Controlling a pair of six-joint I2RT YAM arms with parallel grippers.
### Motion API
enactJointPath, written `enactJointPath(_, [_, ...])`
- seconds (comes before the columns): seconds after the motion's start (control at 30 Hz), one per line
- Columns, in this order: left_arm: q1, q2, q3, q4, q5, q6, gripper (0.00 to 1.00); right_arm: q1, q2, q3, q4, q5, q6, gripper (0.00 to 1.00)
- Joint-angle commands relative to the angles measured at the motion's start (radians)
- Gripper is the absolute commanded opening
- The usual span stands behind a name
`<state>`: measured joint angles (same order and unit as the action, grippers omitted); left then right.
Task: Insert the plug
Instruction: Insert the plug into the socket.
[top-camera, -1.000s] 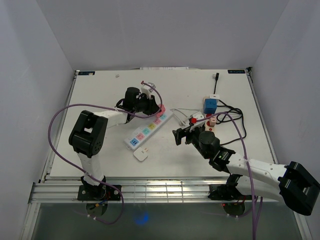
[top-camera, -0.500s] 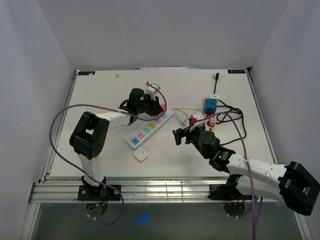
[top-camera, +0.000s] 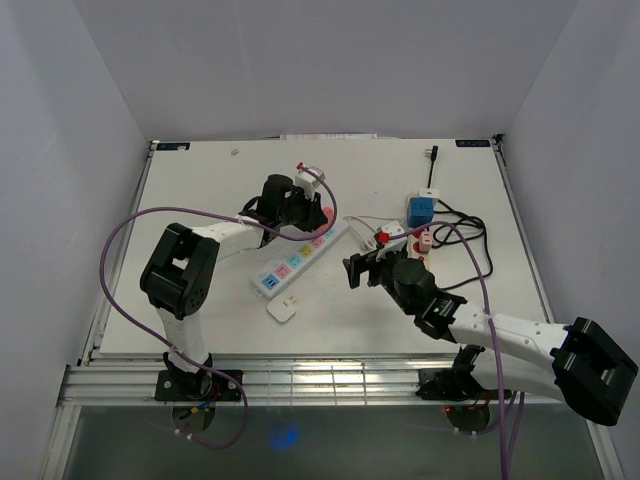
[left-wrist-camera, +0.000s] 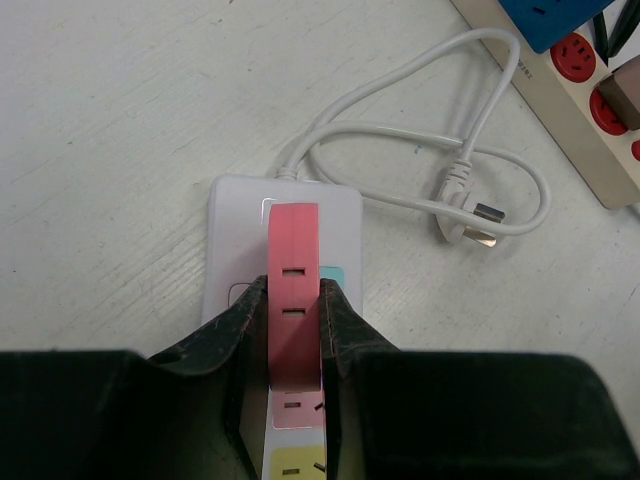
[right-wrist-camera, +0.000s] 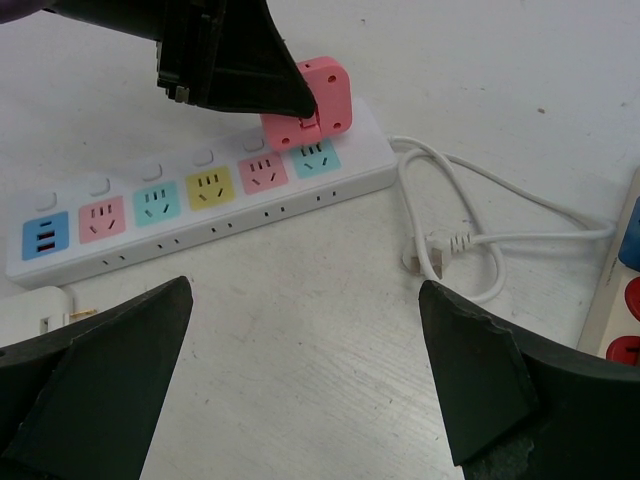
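Your left claw (left-wrist-camera: 294, 290), clamping the pink plug (left-wrist-camera: 293, 240), has shifted right along the power strip (right-wrist-camera: 215, 220). The plug's long axis follows the strip; your right claw (right-wrist-camera: 305, 290) stands wide.

1. Blue adapter cube (top-camera: 420, 211) sits at the far end of the beige power strip (left-wrist-camera: 585, 140).
2. Black cables (top-camera: 472, 232) loop just beside it.
3. Small white adapter (top-camera: 282, 311) lies flat on the table (top-camera: 200, 190).
4. Black plug (top-camera: 433, 153) lies near the far edge.

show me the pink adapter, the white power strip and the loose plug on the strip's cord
pink adapter (left-wrist-camera: 293, 290): left wrist view, on its slotted face
white power strip (right-wrist-camera: 365, 150): right wrist view, on its bare white end past the last socket
loose plug (right-wrist-camera: 432, 256): right wrist view, on its white body
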<state>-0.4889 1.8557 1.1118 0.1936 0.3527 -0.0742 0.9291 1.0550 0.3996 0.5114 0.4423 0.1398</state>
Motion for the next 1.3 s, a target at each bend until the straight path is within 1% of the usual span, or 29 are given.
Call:
enactJointPath(0.0, [-0.002, 0.022, 0.011, -0.105, -0.066, 0.04, 0.0, -0.01, 0.02, 0.054, -0.01, 0.007, 0.023, 1.0])
enactJointPath(0.3, [-0.011, 0.002, -0.018, -0.089, -0.078, 0.065, 0.0, -0.032, 0.025, 0.058, -0.017, -0.017, 0.043, 1.0])
enactJointPath(0.43, [-0.014, 0.033, -0.001, -0.111, -0.078, 0.071, 0.0, -0.039, 0.028, 0.056, -0.017, -0.027, 0.047, 1.0])
enactJointPath(0.57, [-0.027, 0.028, -0.004, -0.111, -0.08, 0.071, 0.0, -0.045, 0.028, 0.058, -0.017, -0.034, 0.052, 1.0])
enactJointPath(0.6, [-0.03, 0.025, -0.01, -0.108, -0.084, 0.1, 0.0, -0.047, 0.03, 0.056, -0.02, -0.036, 0.052, 1.0])
enactJointPath(0.7, [-0.03, 0.019, -0.018, -0.105, -0.096, 0.106, 0.0, -0.05, 0.03, 0.058, -0.02, -0.042, 0.055, 1.0])
enactJointPath(0.87, [-0.03, 0.062, 0.006, -0.137, -0.074, 0.096, 0.0, -0.052, 0.03, 0.056, -0.02, -0.047, 0.057, 1.0])
enactJointPath(0.97, [-0.03, 0.051, -0.035, -0.057, -0.052, 0.08, 0.0, -0.053, 0.027, 0.056, -0.02, -0.05, 0.057, 1.0])
enactJointPath(1.0, [-0.03, 0.043, -0.047, -0.045, -0.05, 0.05, 0.0, -0.055, 0.025, 0.056, -0.02, -0.05, 0.058, 1.0])
enactJointPath(1.27, [-0.03, 0.049, -0.053, -0.042, -0.029, 0.053, 0.0, -0.059, 0.023, 0.053, -0.02, -0.056, 0.061, 1.0])
